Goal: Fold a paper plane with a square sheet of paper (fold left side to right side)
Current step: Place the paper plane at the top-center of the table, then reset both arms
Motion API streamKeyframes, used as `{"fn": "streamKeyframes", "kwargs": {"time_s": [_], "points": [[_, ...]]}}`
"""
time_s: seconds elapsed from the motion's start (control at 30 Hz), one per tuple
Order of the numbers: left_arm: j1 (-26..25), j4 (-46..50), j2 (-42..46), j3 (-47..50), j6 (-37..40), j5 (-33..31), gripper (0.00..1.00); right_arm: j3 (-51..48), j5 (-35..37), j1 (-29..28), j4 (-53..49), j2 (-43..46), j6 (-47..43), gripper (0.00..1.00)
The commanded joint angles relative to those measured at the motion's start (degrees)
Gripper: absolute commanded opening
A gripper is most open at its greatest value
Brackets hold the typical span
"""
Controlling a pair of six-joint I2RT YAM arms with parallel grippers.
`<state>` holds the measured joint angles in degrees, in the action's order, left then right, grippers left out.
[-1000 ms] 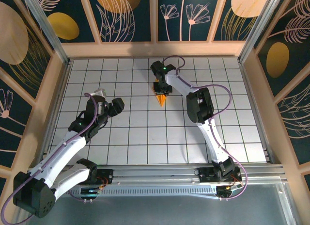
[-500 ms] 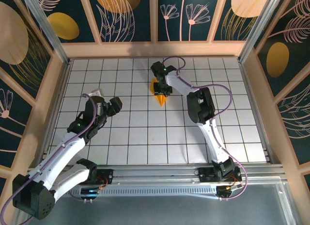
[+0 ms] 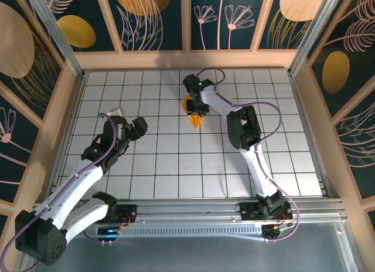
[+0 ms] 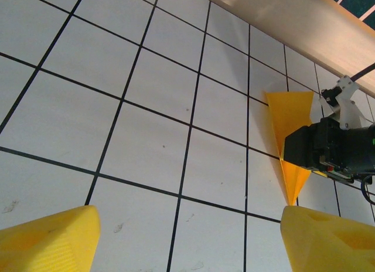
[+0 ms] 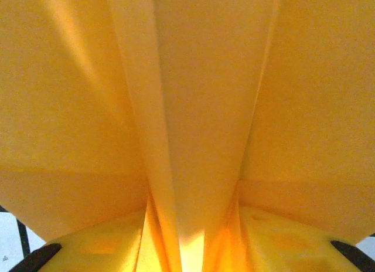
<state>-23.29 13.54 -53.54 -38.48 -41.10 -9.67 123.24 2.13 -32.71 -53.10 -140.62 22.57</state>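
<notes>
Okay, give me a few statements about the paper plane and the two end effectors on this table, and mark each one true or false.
1. The paper plane lies at the right end effector, on the far half of the table. True.
2. The left end effector holds the paper. False: it is open and empty, well apart from the plane.
3. The plane's pointed tip faces the table's near edge. True.
4. The paper is a flat unfolded square. False: it is folded into a narrow pointed dart.
</notes>
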Motion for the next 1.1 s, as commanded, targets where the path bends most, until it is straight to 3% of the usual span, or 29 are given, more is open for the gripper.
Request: {"fn": "streamKeyframes", "kwargs": {"time_s": [0.0,0.47,0.7,0.83,1.07], "points": [[-0.18,0.26,-0.25,-1.60,0.46,-0.44,0.80,-0.55,1.47,-0.52,-2.00,3.95,-0.37,0.40],[-0.18,0.17,-0.76,-3.19,0.82,-1.21,0.81,-2.10,2.28,-1.33,-2.34,6.94,-0.95,0.46],[-0.16,-0.18,-1.47,-4.35,0.51,-2.87,0.90,-6.36,4.85,-1.78,-2.16,13.82,-1.29,0.51],[-0.01,-0.65,-2.30,-5.53,0.74,-4.29,0.99,-14.84,6.05,-1.85,1.88,22.08,-2.04,0.57],[4.40,-3.43,-5.94,-7.76,2.73,-2.11,0.99,-38.78,5.78,1.06,16.73,42.70,-1.74,0.68]]}}
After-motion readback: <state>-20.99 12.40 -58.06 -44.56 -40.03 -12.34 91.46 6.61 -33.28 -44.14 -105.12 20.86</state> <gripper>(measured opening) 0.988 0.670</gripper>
